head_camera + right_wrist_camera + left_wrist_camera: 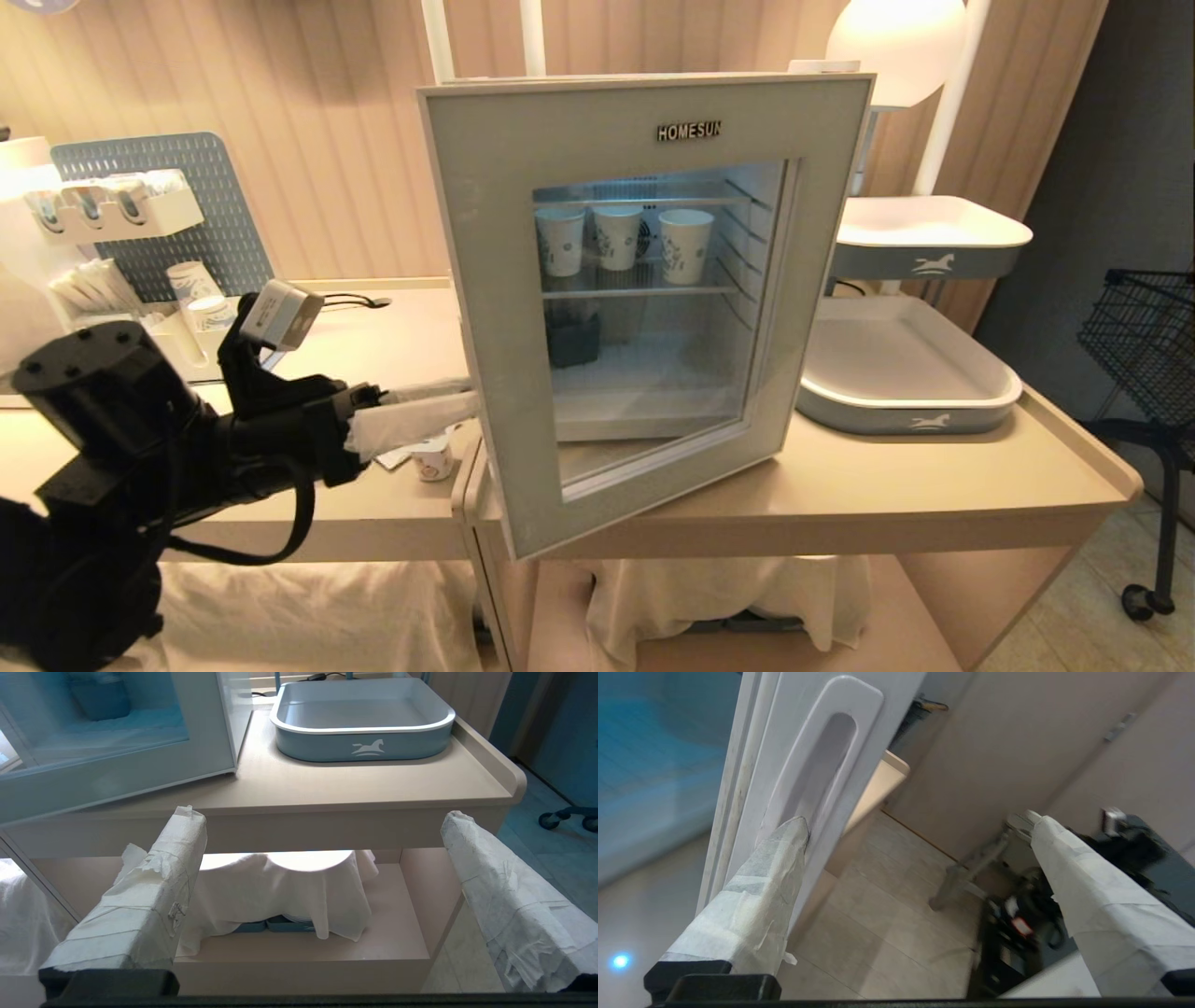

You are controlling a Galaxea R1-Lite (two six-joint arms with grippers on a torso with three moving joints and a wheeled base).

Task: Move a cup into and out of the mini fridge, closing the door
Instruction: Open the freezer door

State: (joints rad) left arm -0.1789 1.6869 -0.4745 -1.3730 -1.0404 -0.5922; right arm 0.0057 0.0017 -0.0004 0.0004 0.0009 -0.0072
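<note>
Fridge (pixel 644 308) on counter (pixel 934 485), door (pixel 504 373) ajar w/ handle (pixel 817 765) on its free edge; best to hook the one fingertip (pixel 784 844) deeper into that recess, then pull outward slow along the hinge arc. Left gripper (pixel 915 826) spread wide at door edge, holding nothing; right gripper (pixel 322 821) also wide open, parked below counter front. White box, glass door, HOMESUN badge, three cups (pixel 621 238) on middle wire shelf inside.

Warm, even room light, with a cold glow inside the mini fridge (pixel 644 308).
A bright lamp shade (pixel 896 42) blows out at the top; the left wrist view is smeared with blur, tinted blue along one edge; the head view bends at its edges.
</note>
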